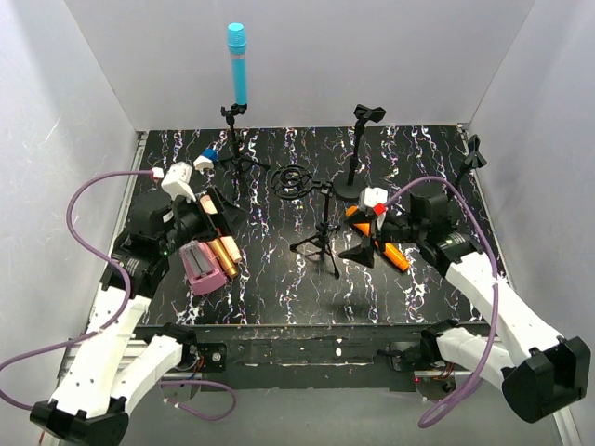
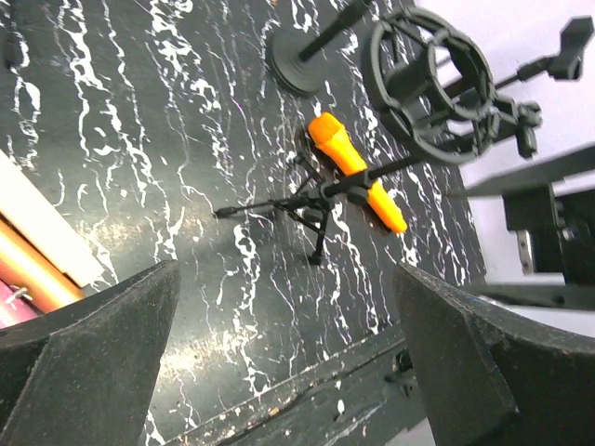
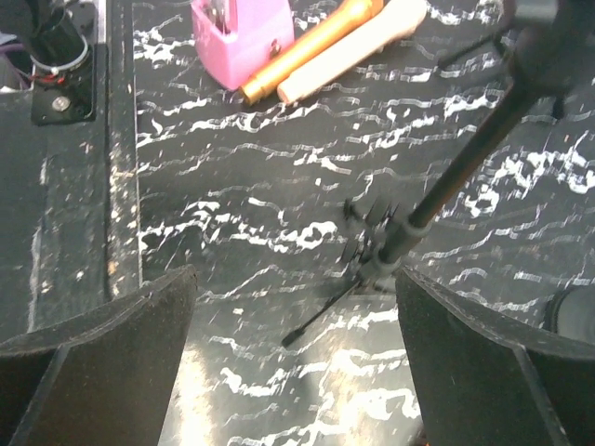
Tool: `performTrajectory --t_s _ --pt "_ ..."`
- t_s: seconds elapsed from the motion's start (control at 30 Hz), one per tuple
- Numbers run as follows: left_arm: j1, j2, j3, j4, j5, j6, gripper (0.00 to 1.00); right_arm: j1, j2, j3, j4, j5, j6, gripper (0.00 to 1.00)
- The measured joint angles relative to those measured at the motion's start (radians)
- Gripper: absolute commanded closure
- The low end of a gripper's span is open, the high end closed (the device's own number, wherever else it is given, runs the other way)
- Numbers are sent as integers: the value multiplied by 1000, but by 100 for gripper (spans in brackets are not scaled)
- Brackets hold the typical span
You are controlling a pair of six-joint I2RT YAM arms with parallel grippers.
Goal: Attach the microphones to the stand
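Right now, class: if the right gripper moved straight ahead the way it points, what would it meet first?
Most likely the small tripod stand: its legs and slanted pole sit just ahead of the open right gripper. Depth is unclear, so it might brush the tabletop first.

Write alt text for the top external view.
A cyan microphone stands upright, clipped in a tripod stand at the back left of a black marbled table. The right tool is open at an orange microphone mid-right; two more microphones lie by the left arm.
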Motion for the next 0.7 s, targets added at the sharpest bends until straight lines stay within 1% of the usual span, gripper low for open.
performTrajectory --t_s 0.13,0.2,0.3,0.43,0.57,0.63,0.7 --pt "0 64 41 -5 -63 -3 2 -32 -57 25 -182 6 -34 3" --pt "0 105 56 -6 -86 -3 2 -45 -89 31 -251 7 -42 2" --pt "0 175 78 -6 -113 0 2 -52 -122 44 -339 18 -35 2" --pt "0 277 112 -6 -154 9 2 -88 -126 71 -432 57 14 2" --pt "0 367 142 0 -209 14 2 -145 -113 81 -534 79 13 5" --pt "0 407 145 3 -244 14 2 -158 -109 64 -550 80 14 4" --pt "0 447 145 4 -275 14 2 -201 -121 21 -548 53 17 4"
